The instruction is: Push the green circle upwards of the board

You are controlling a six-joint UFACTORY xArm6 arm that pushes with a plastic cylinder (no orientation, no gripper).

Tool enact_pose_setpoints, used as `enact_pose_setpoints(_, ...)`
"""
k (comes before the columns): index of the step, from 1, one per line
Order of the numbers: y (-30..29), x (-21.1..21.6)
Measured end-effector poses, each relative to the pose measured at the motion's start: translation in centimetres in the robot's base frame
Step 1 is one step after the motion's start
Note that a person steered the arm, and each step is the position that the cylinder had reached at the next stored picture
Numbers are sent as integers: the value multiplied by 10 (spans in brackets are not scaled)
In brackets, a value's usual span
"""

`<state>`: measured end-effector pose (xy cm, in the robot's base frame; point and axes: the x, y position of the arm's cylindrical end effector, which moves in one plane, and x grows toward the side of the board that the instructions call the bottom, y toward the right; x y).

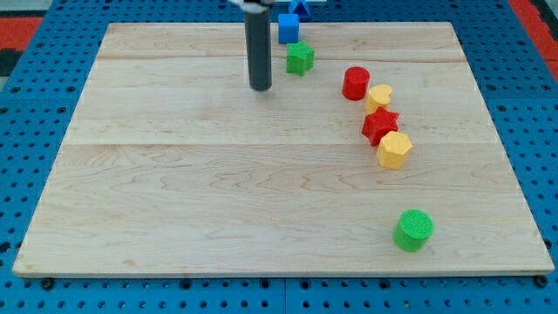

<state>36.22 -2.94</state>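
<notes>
1. My tip (260, 88) rests on the wooden board (174, 218) in the upper middle of the view, left of every block and touching none. There are no jaws to report: the arm ends in a plain rod.
2. The blue block (288, 28) sits at the board's top edge, just right of the rod; its exact shape cannot be made out. A second blue piece (301, 6) lies above it, cut off by the view's top.
3. The green star (300, 58) lies just below the blue block and just right of my tip, with a clear gap between them.
4. Further right, 4 blocks form a close chain running down and to the right: the red cylinder (356, 84), the yellow heart-like block (378, 97), the red star (379, 126) and the yellow hexagon (394, 150). Neighbours appear to touch.
5. The green circle (413, 230), the task's block, stands alone near the board's bottom edge, right of centre, well apart from the chain above it and from my tip.
6. Task status, as judged: not started. The green circle lies low on the board and nothing touches it.
7. Remaining work, as judged: bring my tip below the green circle, then push it toward the view's top. The 4-block chain's lower end lies in the way of a straight upward path.
</notes>
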Motion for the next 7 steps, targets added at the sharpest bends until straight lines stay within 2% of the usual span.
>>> enact_pose_setpoints(1, 17, 79)
enact_pose_setpoints(3, 157, 161)
enact_pose_setpoints(4, 219, 189)
enact_pose_setpoints(5, 294, 191)
enact_pose_setpoints(6, 295, 247)
enact_pose_setpoints(7, 242, 256)
